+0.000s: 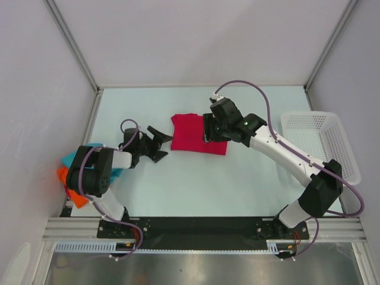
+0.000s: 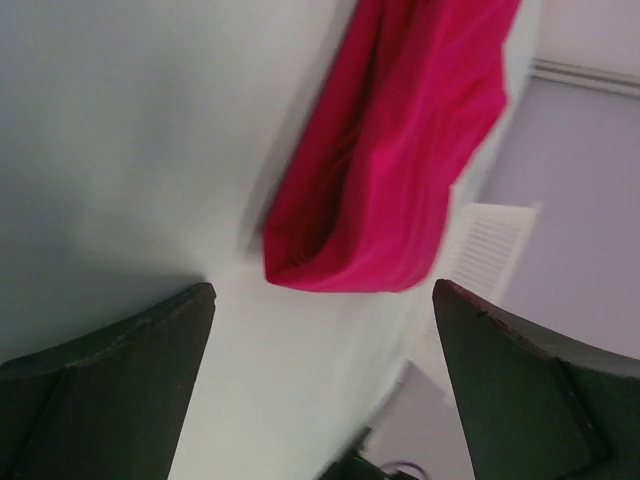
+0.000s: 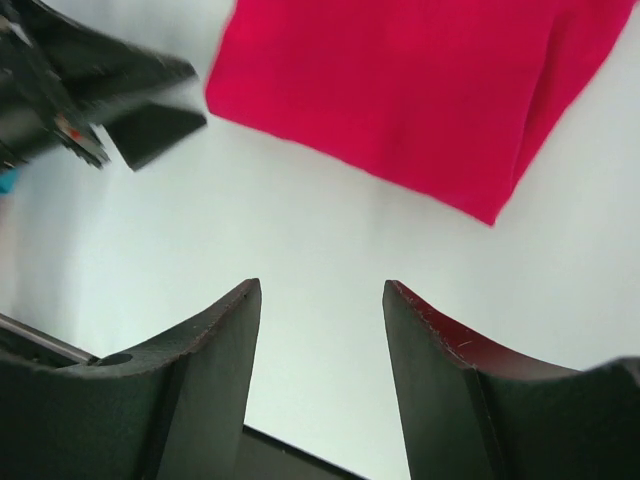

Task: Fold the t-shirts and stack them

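Top external, crimson t-shirt (image 1: 190, 138), both jaws parted at its side edges

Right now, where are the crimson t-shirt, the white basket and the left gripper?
crimson t-shirt (image 1: 191, 135): top view, middle of the folded cloth.
white basket (image 1: 329, 138): top view, bare mesh floor.
left gripper (image 1: 167, 148): top view, midway between its open fingertips.

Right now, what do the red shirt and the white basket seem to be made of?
The red shirt looks like soft matte cloth, probably a knit: it lies folded with limp creases. The white basket looks like stiff plastic: a regular moulded mesh that holds its shape.
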Tool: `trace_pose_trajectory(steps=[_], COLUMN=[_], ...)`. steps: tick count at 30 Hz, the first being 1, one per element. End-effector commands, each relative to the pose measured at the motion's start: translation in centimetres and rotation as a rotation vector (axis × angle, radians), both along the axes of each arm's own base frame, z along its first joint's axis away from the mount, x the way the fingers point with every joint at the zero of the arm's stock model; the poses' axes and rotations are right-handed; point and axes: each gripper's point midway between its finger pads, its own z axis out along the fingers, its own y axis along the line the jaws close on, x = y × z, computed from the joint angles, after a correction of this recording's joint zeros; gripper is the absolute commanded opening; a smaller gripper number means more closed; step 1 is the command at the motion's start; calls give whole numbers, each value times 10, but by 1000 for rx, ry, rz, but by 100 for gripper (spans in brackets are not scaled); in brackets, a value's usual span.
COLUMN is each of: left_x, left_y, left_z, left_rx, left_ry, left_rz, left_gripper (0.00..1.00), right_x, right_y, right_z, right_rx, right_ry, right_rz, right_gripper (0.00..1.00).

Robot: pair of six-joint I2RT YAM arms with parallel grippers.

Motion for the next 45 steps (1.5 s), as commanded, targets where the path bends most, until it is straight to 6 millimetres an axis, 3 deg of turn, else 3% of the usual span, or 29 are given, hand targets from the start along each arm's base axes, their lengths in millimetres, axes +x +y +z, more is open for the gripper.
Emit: trace_pose_trajectory(steps=[1,6,12,16,21,26,27,30,31,32,38,42,45], left_x=[22,23,17,11,12,13,12,12,12,12,11,30,60], left_y=[-15,-14,-27,-52,-84,-117,-120,-123,-123,-123,-121,-108,-74], left_z=[37,17,0,-8,-1,6,6,7,7,4,-2,25,56], left_rx=[-321,-378,-390,-422,-455,-352,-336,-336,-349,-369,-343,-256,-94], left_ry=[-107,-66,-33,-4,1,-11,-11,-30,-32,-19,-17,-84,-125], left_rz=[81,151,143,103,46,-37,-47,-57,-52,-40,-53,-45,-15], left_gripper=[100,100,100,100,100,98,95,49,30,0,0,0,0], right_x=[-13,-20,-18,-13,-9,-6,-7,-9,-11,-13,-28,-39,-46], right_y=[-10,-2,6,9,9,1,-1,-8,-12,-14,-29,-40,-47], right_z=[0,9,10,5,8,18,22,30,38,43,85,100,99], right_rx=[-5,-22,-46,-68,-80,-80,-74,-68,-54,-48,20,54,69], right_ry=[20,14,18,29,22,8,-1,-14,-26,-32,-97,-128,-132], right_rz=[-43,-21,-12,-19,-29,-47,-49,-61,-65,-67,-74,-85,-87], right_gripper=[58,57,57,57,57,57,57,57,57,57,57,57,57])
